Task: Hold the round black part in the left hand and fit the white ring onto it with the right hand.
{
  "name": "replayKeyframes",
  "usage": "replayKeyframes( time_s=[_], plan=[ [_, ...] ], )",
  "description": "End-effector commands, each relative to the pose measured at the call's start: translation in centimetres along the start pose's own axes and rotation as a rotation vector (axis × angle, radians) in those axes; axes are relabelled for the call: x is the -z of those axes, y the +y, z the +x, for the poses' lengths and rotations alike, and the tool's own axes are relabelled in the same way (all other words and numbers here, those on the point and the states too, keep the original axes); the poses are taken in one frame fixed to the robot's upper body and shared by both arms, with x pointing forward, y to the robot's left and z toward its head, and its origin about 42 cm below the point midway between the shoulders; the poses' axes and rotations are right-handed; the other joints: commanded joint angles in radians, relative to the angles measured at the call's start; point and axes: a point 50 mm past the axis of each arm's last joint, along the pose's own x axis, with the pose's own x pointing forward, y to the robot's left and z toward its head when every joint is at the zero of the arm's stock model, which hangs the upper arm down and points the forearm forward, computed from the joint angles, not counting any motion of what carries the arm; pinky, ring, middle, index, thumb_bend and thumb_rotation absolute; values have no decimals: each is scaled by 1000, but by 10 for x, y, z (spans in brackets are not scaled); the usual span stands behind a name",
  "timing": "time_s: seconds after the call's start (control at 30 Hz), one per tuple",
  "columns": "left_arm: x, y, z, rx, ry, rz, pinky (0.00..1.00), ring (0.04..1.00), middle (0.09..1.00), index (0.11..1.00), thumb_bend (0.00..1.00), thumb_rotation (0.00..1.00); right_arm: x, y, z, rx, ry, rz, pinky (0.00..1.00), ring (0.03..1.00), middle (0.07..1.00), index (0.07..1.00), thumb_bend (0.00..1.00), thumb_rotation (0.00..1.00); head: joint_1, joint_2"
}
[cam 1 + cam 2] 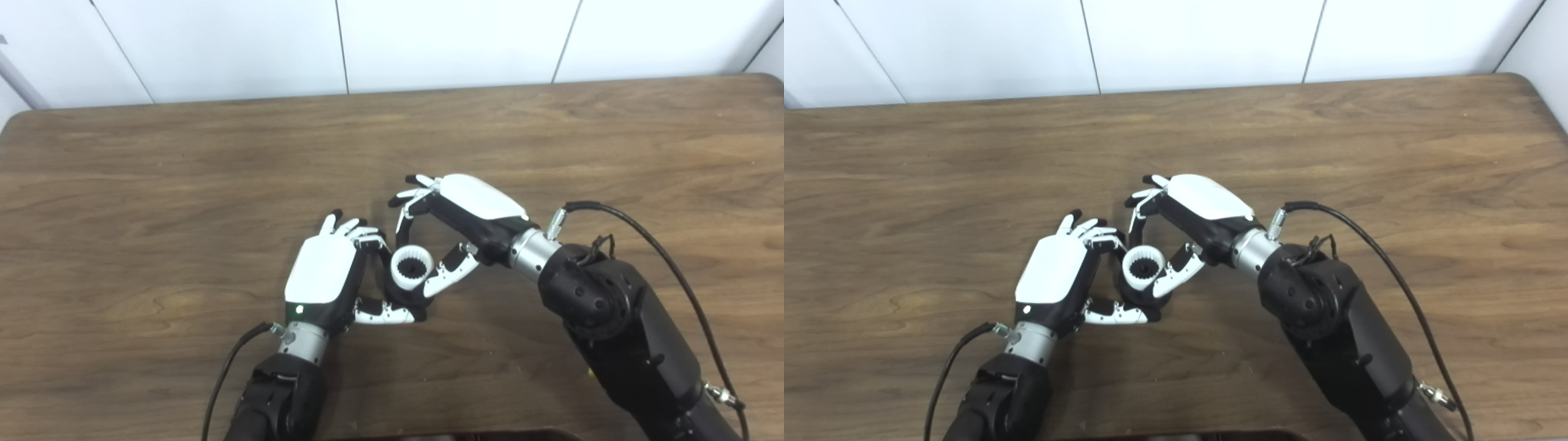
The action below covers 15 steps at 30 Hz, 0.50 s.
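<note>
Hands meet near the table's [184,184] middle. Left hand [321,278] curls its fingers and thumb round the black part [405,298], gripping it. White ring [411,267] sits on top of that part. Right hand [468,211] pinches the ring, thumb [450,274] touching its right side, fingers [405,211] arched over the far side.
</note>
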Motion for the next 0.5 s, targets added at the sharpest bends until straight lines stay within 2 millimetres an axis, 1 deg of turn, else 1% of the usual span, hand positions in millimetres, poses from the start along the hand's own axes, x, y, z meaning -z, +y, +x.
replayKeyframes(
  time_s=[0.0, 0.13, 0.47],
  plan=[
    [-7, 6, 6, -28, -32, 2, 1000, 878, 763, 484, 520, 52, -6, -13, 4, 57, -36, -32, 1000, 991, 858, 483, 521, 143, 0, 0],
    [-6, 8, 6, -27, -30, 3, 1000, 877, 762, 485, 520, 52, -5, -13, 6, 63, -37, -30, 1000, 992, 855, 483, 521, 143, -14, 4],
    [-5, 11, 5, -27, -34, 2, 1000, 878, 763, 484, 520, 52, -5, -11, 6, 69, -33, -25, 1000, 985, 852, 483, 522, 143, -15, 8]
  ],
)
